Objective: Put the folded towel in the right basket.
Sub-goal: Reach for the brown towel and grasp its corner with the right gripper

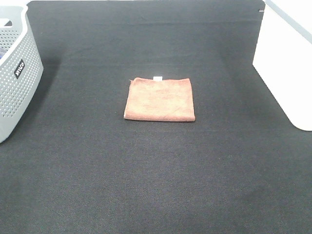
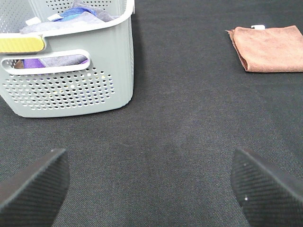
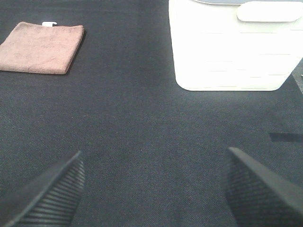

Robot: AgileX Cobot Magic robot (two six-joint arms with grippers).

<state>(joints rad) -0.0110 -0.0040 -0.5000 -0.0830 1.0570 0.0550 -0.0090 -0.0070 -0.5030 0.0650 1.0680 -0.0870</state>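
Observation:
A folded orange-brown towel (image 1: 160, 99) with a small white tag lies flat on the black mat in the middle. It also shows in the left wrist view (image 2: 270, 48) and the right wrist view (image 3: 40, 47). The white right basket (image 1: 287, 68) stands at the right edge; it shows in the right wrist view (image 3: 232, 47). My left gripper (image 2: 151, 189) is open and empty over bare mat, apart from the towel. My right gripper (image 3: 154, 189) is open and empty, in front of the white basket. Neither arm shows in the high view.
A grey perforated basket (image 1: 14, 78) stands at the left edge and holds several cloths (image 2: 71, 19). The black mat (image 1: 156, 185) covers the table.

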